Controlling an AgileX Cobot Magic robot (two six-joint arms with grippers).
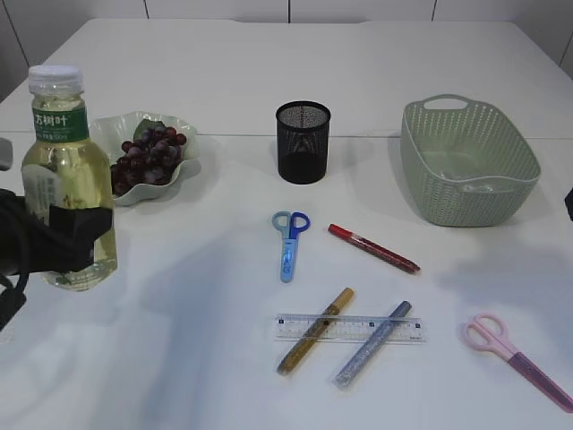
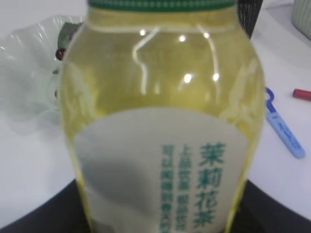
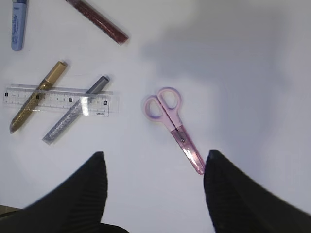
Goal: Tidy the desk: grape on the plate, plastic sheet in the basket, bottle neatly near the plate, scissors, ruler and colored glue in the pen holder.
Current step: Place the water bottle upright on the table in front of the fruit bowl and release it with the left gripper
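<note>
**Left end effector on bottle, right one open over pink scissors**

Left end effector (image 1: 54,242) is clamped around the lower body of the bottle (image 1: 67,179), jaws partly spread to the bottle's width. Bottle is upright, yellowish liquid, white cap, green label, and fills the left wrist view. Can't tell whether its base touches the table (image 1: 224,54) or sits just above it.

Just beyond and right of that end effector: the plate (image 1: 183,170), wavy-edged and pale green, with the grape (image 1: 148,157) bunch already on it. Further right of it is the black mesh pen holder (image 1: 303,141), nothing visible sticking out of it.

Right end effector (image 3: 154,179) is wide open and holds nothing. In the right wrist view the pink scissors (image 3: 172,127) lie flat just ahead of it, between the lines of the two fingers, not touching either.

Left of the right end effector: clear ruler (image 3: 60,98) lying across the gold glue pen (image 3: 38,96) and the silver glue pen (image 3: 75,109). Further ahead and left: red glue pen (image 3: 97,22) and blue scissors (image 1: 288,244), each lying apart from the rest.

Basket (image 1: 466,193) stands at the table's far right, beyond the right end effector; something clear seems to lie inside, can't identify it.
</note>
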